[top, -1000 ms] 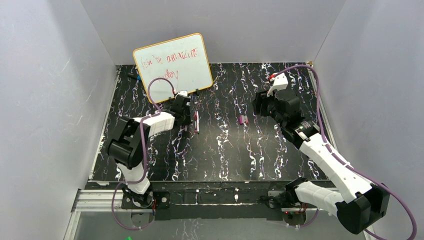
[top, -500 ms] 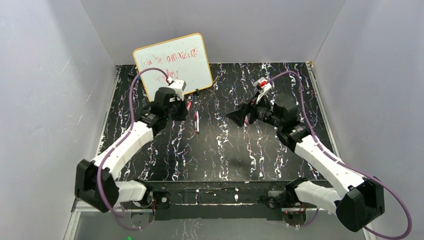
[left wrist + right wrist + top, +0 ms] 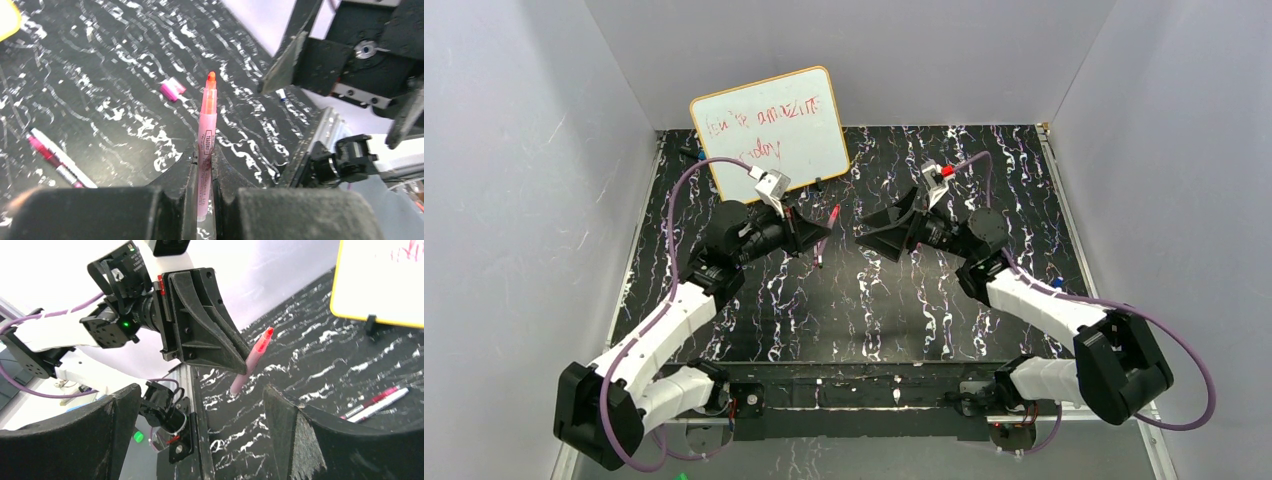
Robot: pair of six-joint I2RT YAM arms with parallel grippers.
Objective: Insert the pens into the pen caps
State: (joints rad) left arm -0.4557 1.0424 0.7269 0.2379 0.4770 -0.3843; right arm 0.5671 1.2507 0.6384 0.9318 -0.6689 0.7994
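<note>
My left gripper (image 3: 812,230) is shut on a pink-red pen (image 3: 206,145), held above the table with its orange-red tip pointing up and toward the back. The same pen (image 3: 252,362) shows in the right wrist view, sticking out of the left gripper's fingers (image 3: 210,335). My right gripper (image 3: 872,238) faces it a short gap away, open wide and empty (image 3: 200,390). A magenta pen cap (image 3: 173,90) lies on the black table beyond the pen; the top view hides it. Two more pens (image 3: 817,250), one white and one magenta-red, lie flat on the table below the left gripper.
A yellow-framed whiteboard (image 3: 769,130) with red writing leans at the back left. White walls enclose the black marbled table (image 3: 854,310). The metal rail (image 3: 864,390) with both arm bases runs along the near edge. Purple cables loop over both arms.
The left arm has lifted the pink-red pen off the table and moved it rightward. The right gripper has swung left over the cap's spot and opened wide.
</note>
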